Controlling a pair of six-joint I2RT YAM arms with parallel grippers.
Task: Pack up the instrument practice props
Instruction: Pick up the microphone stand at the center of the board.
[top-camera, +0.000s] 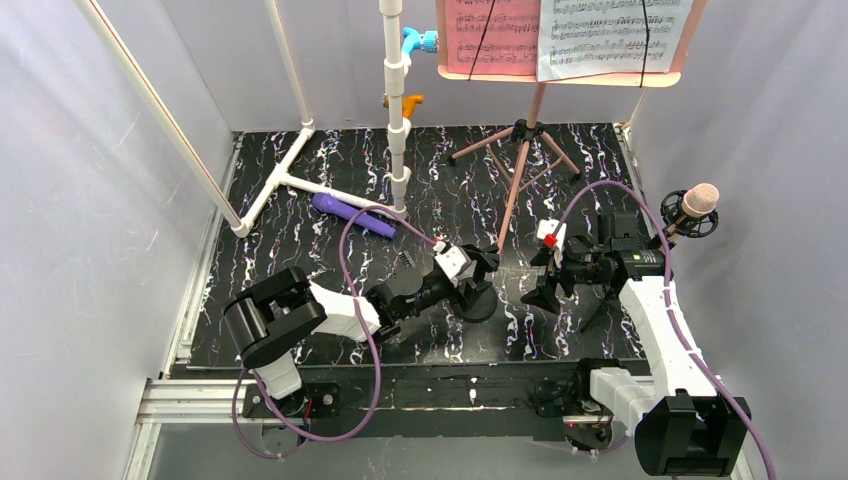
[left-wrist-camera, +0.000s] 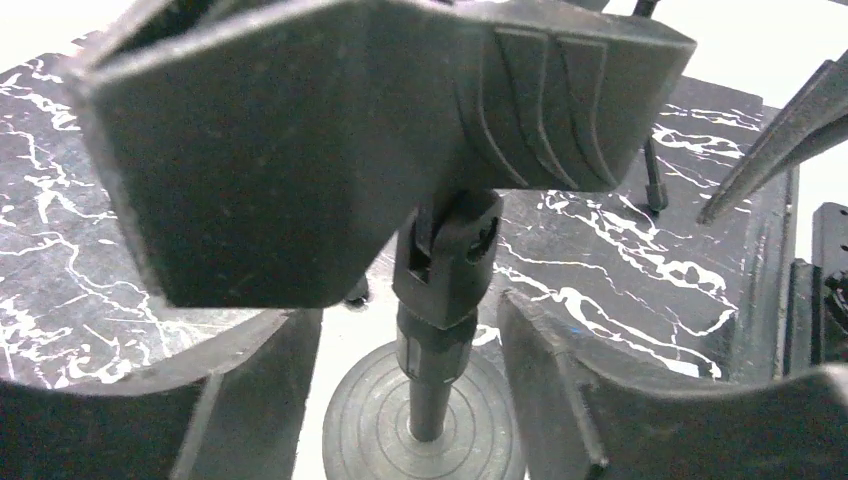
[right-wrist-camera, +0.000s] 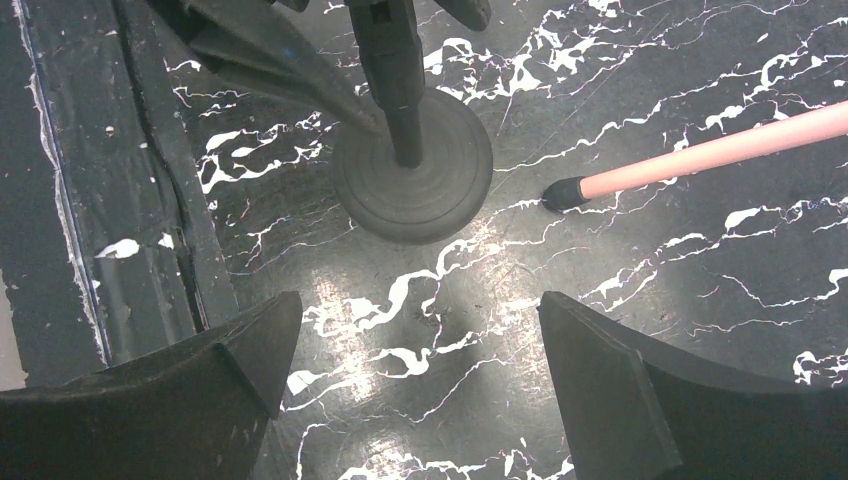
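From above: the pick-up step, by the look of it, with the left tool (top-camera: 485, 265) at the small black stand (top-camera: 478, 300) on the tabletop (top-camera: 300, 250). Right tool (top-camera: 547, 290) just right of that stand, carrying nothing. Behind the black stand, one leg reaching close to it: pink music stand (top-camera: 522, 150), upright, with a pink page (top-camera: 495, 35) and a white page (top-camera: 610, 35) on its desk. Far left of the black stand: purple tube (top-camera: 352, 215), flat on the tabletop. Leaves most of the packing undone, judging by that.

From the left wrist: left tool (left-wrist-camera: 405, 330) partly spread, its fingers (left-wrist-camera: 250, 400) flanking the black stand's stem (left-wrist-camera: 440, 260). Close on both sides, no contact visible, nothing gripped yet. Round base (left-wrist-camera: 420, 430) below, broad holder head above. Calls next for a squeeze on the stem, then a straight lift, so as not to tip a top-heavy thing.

From the right wrist: right tool (right-wrist-camera: 418, 320) spread wide, empty, over bare tabletop on the near side of the black stand's base (right-wrist-camera: 412, 175). Black-capped foot of the music stand's pink leg (right-wrist-camera: 700, 155) near that base, apart from it. Calls for care not to knock that leg on the lift.
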